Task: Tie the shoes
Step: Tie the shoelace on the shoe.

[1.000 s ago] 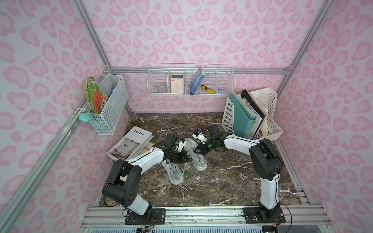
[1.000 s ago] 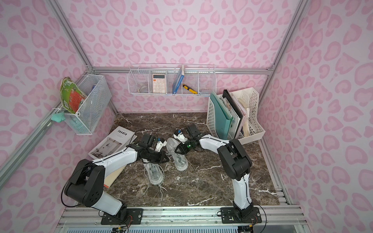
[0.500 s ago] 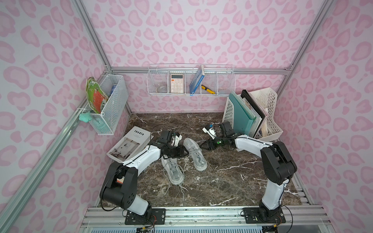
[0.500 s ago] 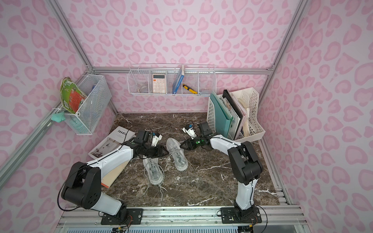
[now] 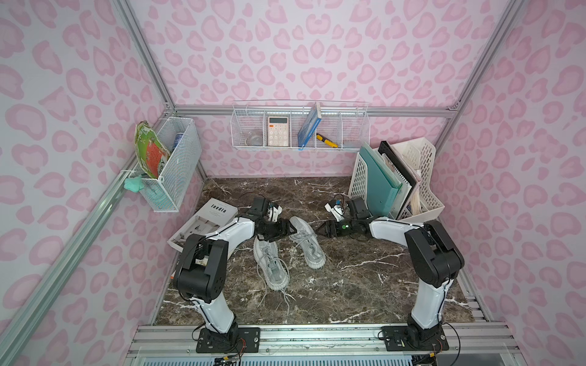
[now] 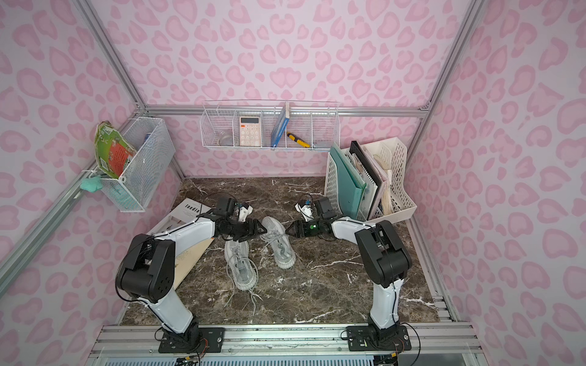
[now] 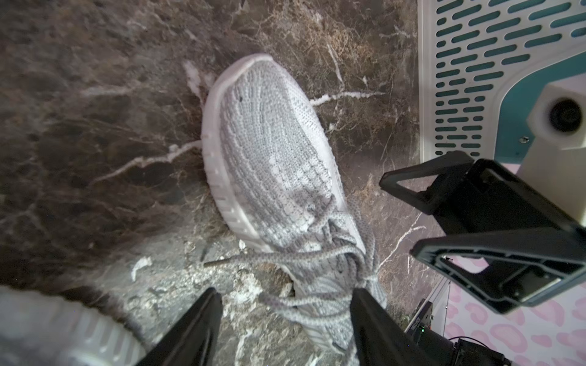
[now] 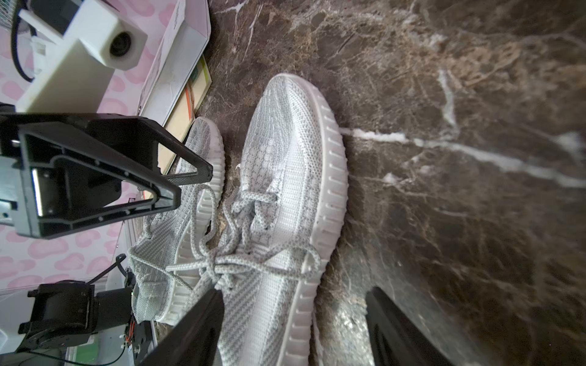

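Two light grey knit shoes lie on the marble table in both top views. The farther shoe point(image 5: 307, 244) point(image 6: 279, 242) has its laces bunched in a knot point(image 8: 222, 263) over the tongue. The nearer shoe point(image 5: 271, 266) point(image 6: 241, 267) has loose laces point(image 5: 287, 298) trailing toward the front edge. My left gripper point(image 5: 290, 229) point(image 7: 282, 304) is open at the farther shoe's left side, and a lace loop point(image 7: 304, 301) lies ungripped between its fingers. My right gripper point(image 5: 318, 233) point(image 8: 295, 317) is open at that shoe's right side, straddling its sole edge and holding nothing.
A white box printed "inedia" point(image 5: 206, 218) lies on papers at the left, under the left arm. A white file rack point(image 5: 412, 190) with folders stands at the back right. Wire baskets hang on the back wall point(image 5: 301, 130) and the left wall point(image 5: 168, 161).
A second ago both grippers were close together over the farther shoe. They have since drawn apart to its two sides and opened, letting the laces go.
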Controlling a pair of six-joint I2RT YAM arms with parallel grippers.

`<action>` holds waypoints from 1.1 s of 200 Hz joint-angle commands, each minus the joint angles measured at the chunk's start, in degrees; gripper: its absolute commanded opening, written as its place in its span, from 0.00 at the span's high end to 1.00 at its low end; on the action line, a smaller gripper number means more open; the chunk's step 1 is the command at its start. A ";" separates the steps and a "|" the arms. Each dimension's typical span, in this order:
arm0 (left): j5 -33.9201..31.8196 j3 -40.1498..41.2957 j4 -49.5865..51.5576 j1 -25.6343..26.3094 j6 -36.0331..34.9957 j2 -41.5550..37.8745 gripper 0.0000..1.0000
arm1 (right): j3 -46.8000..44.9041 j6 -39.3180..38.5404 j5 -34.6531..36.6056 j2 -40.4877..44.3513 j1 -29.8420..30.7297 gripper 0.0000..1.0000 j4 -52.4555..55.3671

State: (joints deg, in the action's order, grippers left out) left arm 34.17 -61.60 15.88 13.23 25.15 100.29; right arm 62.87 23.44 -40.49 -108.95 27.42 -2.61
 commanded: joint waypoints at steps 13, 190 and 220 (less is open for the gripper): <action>2.82 -0.53 -0.85 -0.01 0.52 2.07 0.40 | -0.63 6.91 1.97 -0.01 1.26 0.24 -5.90; 5.21 2.12 -1.81 0.06 0.16 2.60 0.91 | -6.16 22.30 -5.09 -3.53 3.25 0.30 -22.95; 5.47 2.28 -1.99 0.12 0.08 2.50 0.99 | -7.23 23.40 -3.75 -3.64 2.66 0.26 -23.36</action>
State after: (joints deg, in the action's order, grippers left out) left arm 38.79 -59.51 14.22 13.34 25.52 103.31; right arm 56.38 45.01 -44.34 -112.42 30.39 -23.81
